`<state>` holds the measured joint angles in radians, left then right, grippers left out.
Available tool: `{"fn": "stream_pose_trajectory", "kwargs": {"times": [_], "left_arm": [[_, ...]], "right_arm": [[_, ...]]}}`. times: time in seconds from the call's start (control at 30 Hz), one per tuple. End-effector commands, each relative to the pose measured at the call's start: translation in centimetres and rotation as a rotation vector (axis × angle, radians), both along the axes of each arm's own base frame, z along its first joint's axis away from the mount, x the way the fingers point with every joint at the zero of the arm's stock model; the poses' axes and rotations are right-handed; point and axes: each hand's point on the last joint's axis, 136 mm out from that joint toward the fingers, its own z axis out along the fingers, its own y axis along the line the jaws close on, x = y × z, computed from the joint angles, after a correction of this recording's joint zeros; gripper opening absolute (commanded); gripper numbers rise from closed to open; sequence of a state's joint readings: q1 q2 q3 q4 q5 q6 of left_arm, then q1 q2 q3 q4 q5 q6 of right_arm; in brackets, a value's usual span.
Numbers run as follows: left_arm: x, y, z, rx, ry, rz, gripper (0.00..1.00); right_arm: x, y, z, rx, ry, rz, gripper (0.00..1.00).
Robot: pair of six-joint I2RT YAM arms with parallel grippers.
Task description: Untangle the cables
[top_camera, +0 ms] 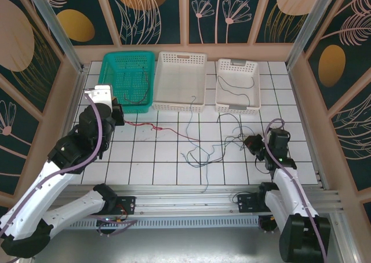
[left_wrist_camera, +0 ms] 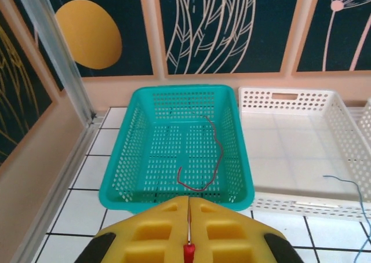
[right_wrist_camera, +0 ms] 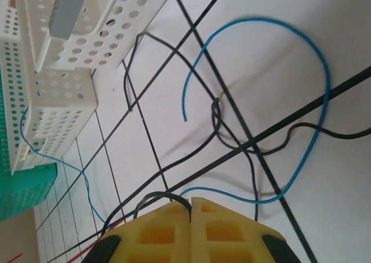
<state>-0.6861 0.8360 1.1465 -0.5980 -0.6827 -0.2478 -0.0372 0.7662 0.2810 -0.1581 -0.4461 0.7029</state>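
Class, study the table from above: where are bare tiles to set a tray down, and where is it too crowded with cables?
Free: the tiles between the red cable, the left arm and the front rail; also the strip right of the right white basket. Crowded: the tangle of cables between the middle white basket and the right gripper.

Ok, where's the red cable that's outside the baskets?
Top view: the red cable lies across the left-centre tiles, one end pinched in the left gripper before the teal basket.

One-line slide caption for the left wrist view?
Left gripper shut on a thin red cable, facing a teal perforated plastic basket holding a second red cable.
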Motion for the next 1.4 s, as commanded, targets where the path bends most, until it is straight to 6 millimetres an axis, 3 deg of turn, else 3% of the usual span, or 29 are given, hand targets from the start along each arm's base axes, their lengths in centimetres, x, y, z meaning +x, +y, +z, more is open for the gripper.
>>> {"fn": "stream_pose_trajectory", "kwargs": {"times": [0.0,0.13,0.3,0.47,0.57,0.67,0.8,0.9,1.13,1.37], "left_arm": [[0.7,-2.2,0.2,-0.107,-0.005,-0.075,0.0],[1.5,-4.9,-1.3,-0.175,0.037,-0.155,0.0],[2.2,-7.2,-2.7,-0.233,0.078,-0.222,0.0],[2.5,-8.2,-4.1,-0.238,0.115,-0.245,0.0],[2.7,-8.4,-4.5,-0.237,0.124,-0.249,0.0],[2.7,-8.6,-4.4,-0.245,0.12,-0.256,0.0],[2.8,-8.6,-4.0,-0.248,0.112,-0.257,0.0],[2.7,-8.4,-3.9,-0.244,0.109,-0.249,0.0],[2.5,-8.2,-4.5,-0.243,0.118,-0.244,0.0],[2.5,-8.1,-4.4,-0.243,0.113,-0.244,0.0]], "right_arm": [[1.2,1.8,2.8,-0.052,-0.085,0.083,0.0],[2.2,5.0,4.5,-0.092,-0.126,0.181,0.0],[4.0,7.5,6.0,-0.141,-0.15,0.248,0.01],[4.6,10.4,8.6,-0.173,-0.224,0.353,0.43],[4.1,12.7,10.5,-0.196,-0.299,0.434,0.54],[3.3,15.1,11.5,-0.198,-0.347,0.523,0.59],[1.5,18.7,11.0,-0.19,-0.365,0.666,0.61],[0.5,20.3,9.8,-0.198,-0.34,0.729,0.62],[-0.8,21.8,9.1,-0.095,-0.259,0.74,0.65],[-2.0,23.4,7.2,-0.182,-0.295,0.847,0.65]]}}
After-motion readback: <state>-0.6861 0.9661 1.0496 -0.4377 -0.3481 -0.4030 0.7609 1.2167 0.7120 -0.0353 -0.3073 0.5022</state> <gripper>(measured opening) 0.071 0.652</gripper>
